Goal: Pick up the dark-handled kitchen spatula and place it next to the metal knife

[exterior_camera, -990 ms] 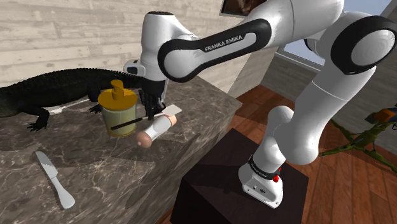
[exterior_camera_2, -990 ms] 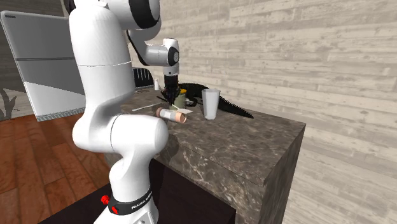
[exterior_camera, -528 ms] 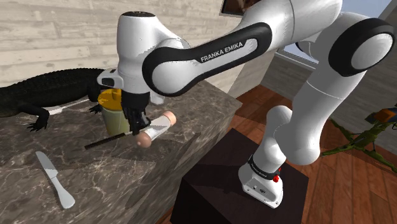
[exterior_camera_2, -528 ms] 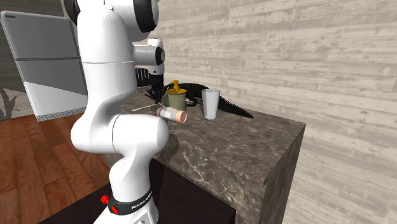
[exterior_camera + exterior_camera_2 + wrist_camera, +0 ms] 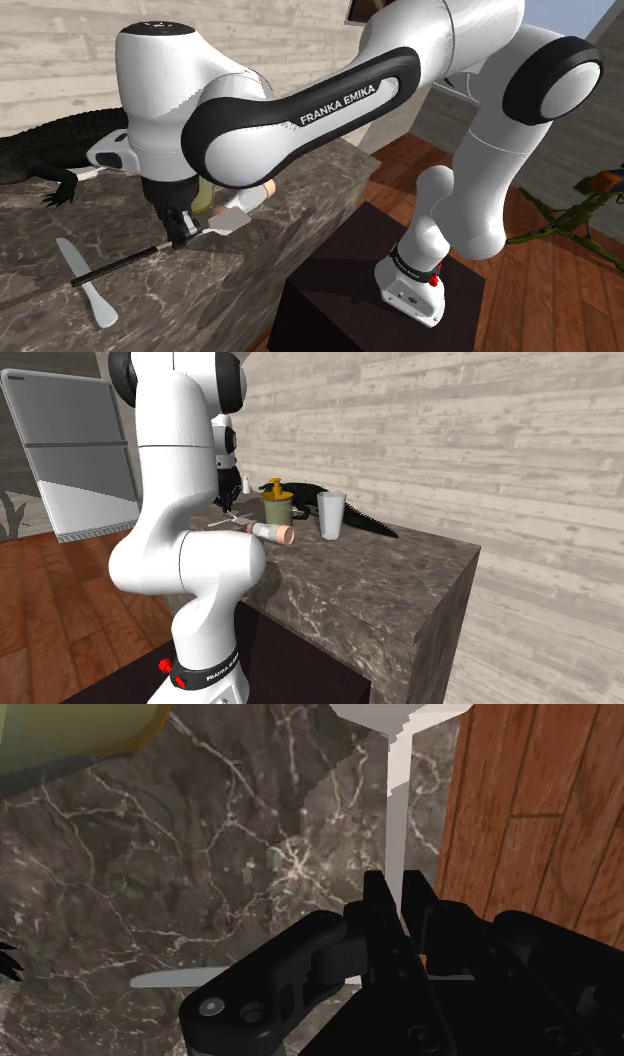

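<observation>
The end effector [image 5: 180,230], clamped on the spatula [image 5: 120,265], hangs low over the desk [image 5: 110,215]. The spatula's dark handle points at the knife [image 5: 98,305], tip reaching it in the shoulder view.

White, dark-jointed arm [image 5: 485,160] reads FRANKA EMIKA; base button [image 5: 433,281] seems red.

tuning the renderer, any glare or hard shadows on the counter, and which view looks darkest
shoulder view: flat, even light on the marble counter, no glare or hard shadow visible; second exterior view: same, plank wall bright; wrist view: counter looks darkest here, spatula shaft plain white beyond the gripper.
</observation>
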Action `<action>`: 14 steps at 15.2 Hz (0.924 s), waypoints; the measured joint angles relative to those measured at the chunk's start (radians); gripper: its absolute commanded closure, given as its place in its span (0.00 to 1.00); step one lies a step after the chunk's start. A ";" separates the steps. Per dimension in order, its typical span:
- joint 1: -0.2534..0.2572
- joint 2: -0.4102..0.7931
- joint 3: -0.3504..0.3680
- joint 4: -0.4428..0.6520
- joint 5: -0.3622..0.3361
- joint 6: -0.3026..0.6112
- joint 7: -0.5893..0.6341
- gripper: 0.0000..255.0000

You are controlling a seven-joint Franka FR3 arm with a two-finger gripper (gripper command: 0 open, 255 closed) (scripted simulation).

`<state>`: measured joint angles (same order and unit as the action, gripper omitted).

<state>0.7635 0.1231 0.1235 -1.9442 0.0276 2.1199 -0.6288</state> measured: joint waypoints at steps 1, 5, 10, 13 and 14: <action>0.004 0.008 0.003 0.006 -0.002 0.003 0.007 1.00; 0.010 0.033 0.006 -0.014 -0.006 0.047 0.019 1.00; 0.010 0.059 0.005 -0.052 -0.009 0.110 0.018 1.00; 0.012 0.075 0.005 -0.068 -0.011 0.145 0.020 1.00; 0.012 0.081 0.005 -0.076 -0.012 0.159 0.019 1.00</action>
<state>0.7750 0.2036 0.1284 -2.0205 0.0156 2.2787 -0.6099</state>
